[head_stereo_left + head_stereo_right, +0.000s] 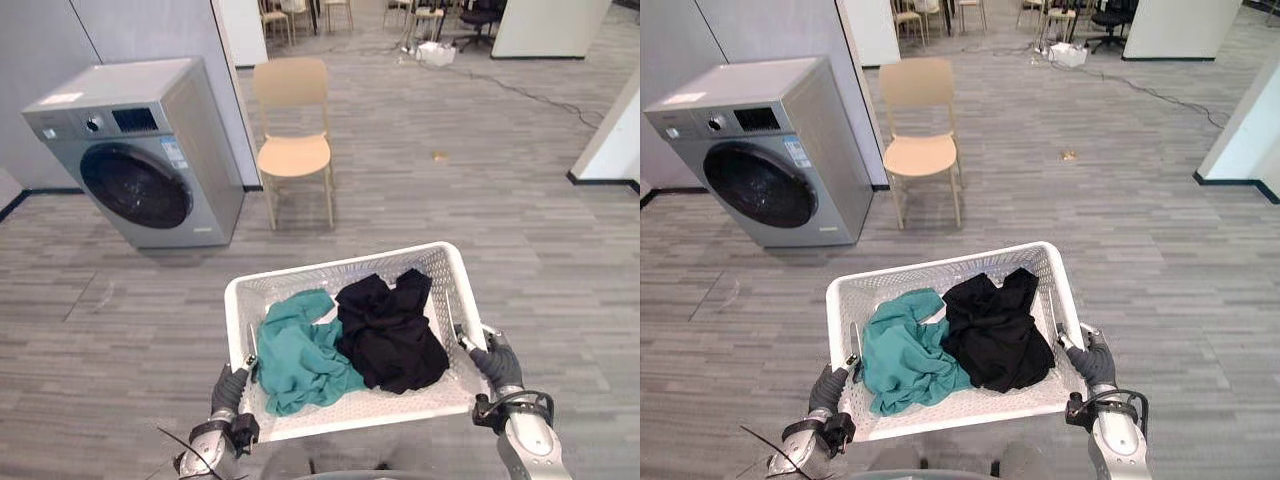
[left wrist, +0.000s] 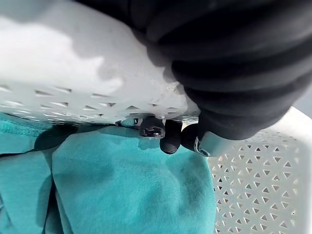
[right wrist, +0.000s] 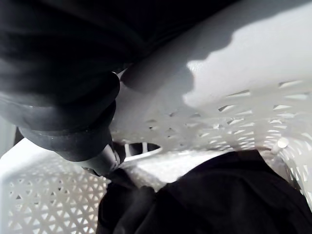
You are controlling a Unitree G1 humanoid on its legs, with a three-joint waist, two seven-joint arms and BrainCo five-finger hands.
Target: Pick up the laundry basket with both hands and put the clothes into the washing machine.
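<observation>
White basket [image 1: 340, 267] hung aloft, left hand [image 1: 230, 388] and right hand [image 1: 497, 362] clenched on its rim. Washing machine [image 1: 135, 150] stood at ten o'clock, door closed; a walk over seemed due.

White laundry basket [image 1: 340, 268] with a lattice of small triangular holes across its walls; plain teal garment [image 1: 300, 355] and plain black garment [image 1: 390, 335]. Silver-grey washing machine [image 1: 190, 130] with a dark round door, pale beige chair [image 1: 293, 150], grey floor [image 1: 480, 200] in a narrow plank pattern. Dark ribbed covers on left hand [image 1: 230, 388] and right hand [image 1: 497, 365].
</observation>
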